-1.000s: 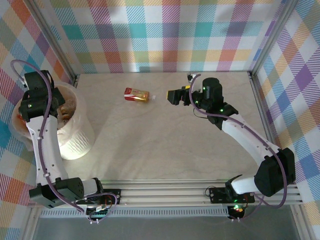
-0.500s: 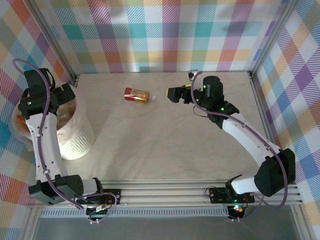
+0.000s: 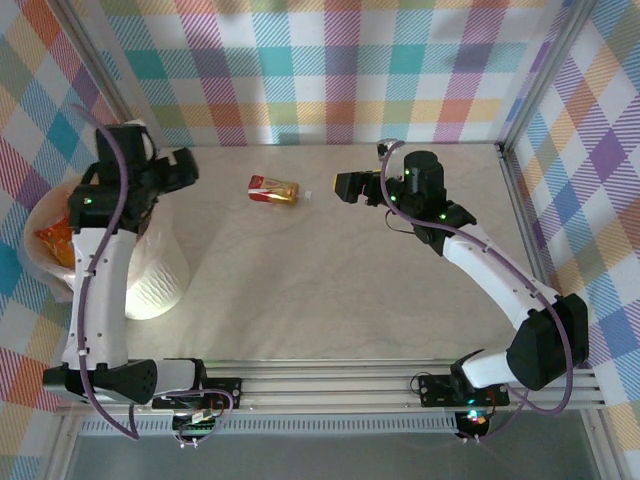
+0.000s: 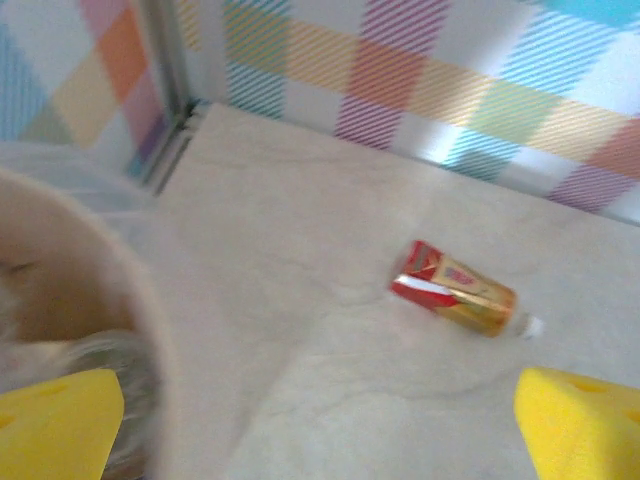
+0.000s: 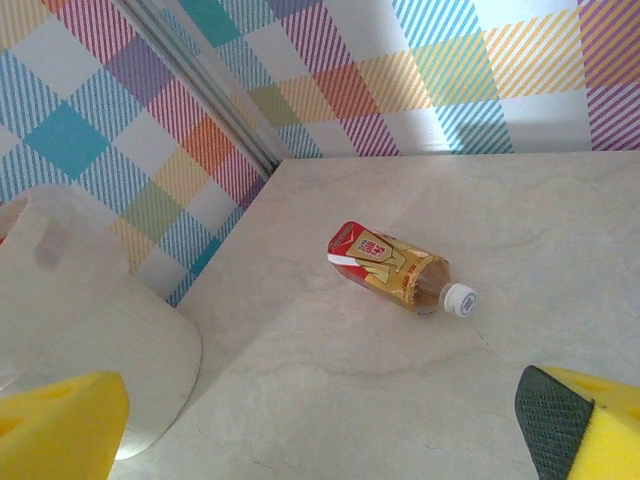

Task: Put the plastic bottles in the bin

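One plastic bottle [image 3: 274, 189] lies on its side on the table at the back, amber with a red and gold label and a white cap toward the right. It shows too as the bottle [image 4: 455, 290] and the bottle [image 5: 395, 268]. The bin [image 3: 152, 285] stands at the left, something orange [image 3: 54, 244] inside it. My left gripper [image 3: 187, 168] hovers open at the bin's far right rim, left of the bottle, with nothing between its yellow fingers [image 4: 60, 425]. My right gripper [image 3: 346, 187] hangs open just right of the bottle's cap, holding nothing.
Checked walls and metal frame posts [image 3: 120, 95] close in the table at the back and sides. The bin's rim [image 4: 140, 310] sits low left in the left wrist view, and its white wall [image 5: 90, 340] at the left in the right wrist view.
My left arm has swung from over the bin toward the far right, past its rim, and its jaws have opened wider. The right arm has barely shifted; the bottle lies still.
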Controlling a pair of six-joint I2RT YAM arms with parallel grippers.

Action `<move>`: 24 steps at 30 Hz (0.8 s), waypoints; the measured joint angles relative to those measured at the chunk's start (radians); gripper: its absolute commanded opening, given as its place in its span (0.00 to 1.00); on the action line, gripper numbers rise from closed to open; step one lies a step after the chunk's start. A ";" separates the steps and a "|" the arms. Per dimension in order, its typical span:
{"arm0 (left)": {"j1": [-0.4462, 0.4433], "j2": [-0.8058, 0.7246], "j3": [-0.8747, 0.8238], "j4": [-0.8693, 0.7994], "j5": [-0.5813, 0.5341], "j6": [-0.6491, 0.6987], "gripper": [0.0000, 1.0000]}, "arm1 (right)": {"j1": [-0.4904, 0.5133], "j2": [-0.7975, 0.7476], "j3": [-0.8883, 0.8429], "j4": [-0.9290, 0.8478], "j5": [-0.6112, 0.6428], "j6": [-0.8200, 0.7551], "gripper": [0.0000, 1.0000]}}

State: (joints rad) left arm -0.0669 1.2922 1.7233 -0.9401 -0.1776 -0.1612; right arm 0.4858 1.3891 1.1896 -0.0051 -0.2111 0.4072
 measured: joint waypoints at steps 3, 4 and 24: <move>-0.126 0.000 -0.044 0.065 -0.045 -0.039 1.00 | 0.000 0.000 0.000 -0.010 0.014 -0.001 1.00; -0.163 0.002 -0.066 0.091 -0.058 -0.058 1.00 | 0.000 -0.001 0.000 -0.016 0.021 -0.002 1.00; -0.343 0.588 -0.072 0.407 -0.187 -0.761 1.00 | 0.000 -0.232 -0.143 -0.156 0.165 -0.084 1.00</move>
State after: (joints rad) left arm -0.4103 1.8805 1.6512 -0.5327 -0.3641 -0.9222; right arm 0.4858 1.1568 1.0466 -0.1616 -0.0463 0.3237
